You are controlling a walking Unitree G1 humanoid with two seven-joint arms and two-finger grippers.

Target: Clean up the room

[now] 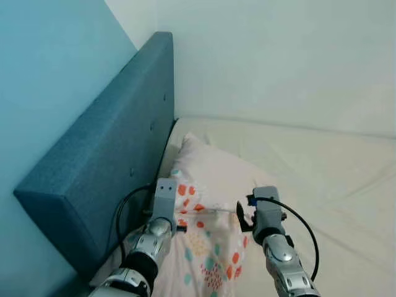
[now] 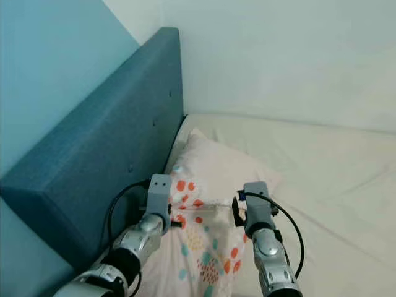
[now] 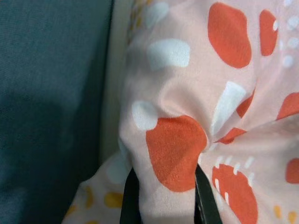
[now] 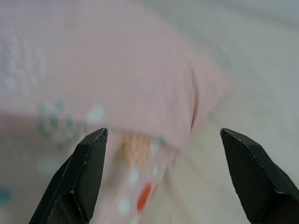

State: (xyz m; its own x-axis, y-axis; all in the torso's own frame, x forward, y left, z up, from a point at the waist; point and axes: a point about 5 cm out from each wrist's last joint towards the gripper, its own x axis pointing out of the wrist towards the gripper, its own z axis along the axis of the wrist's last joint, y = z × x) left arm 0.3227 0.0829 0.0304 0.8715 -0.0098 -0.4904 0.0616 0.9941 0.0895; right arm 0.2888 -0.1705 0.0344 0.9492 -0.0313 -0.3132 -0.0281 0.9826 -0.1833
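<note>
Arms reach forward side by side over the bed (image 1: 346,185); the left tool (image 3: 163,205) pinches a fold of the patterned pillowcase (image 3: 196,116), black fingers (image 3: 205,200) clamped on the cloth beside the blue headboard (image 1: 105,154); the right tool (image 4: 163,172) hovers with fingers spread wide above the pink pillow (image 1: 213,170), which lies against the headboard near the white wall (image 1: 278,55).

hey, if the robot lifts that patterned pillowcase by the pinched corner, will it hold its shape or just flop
Probably flop: the patterned pillowcase bunches into folds between the left pincer fingers, so it looks thin and soft. Likely light, too. The open right pincer may need to take a second spot.
</note>
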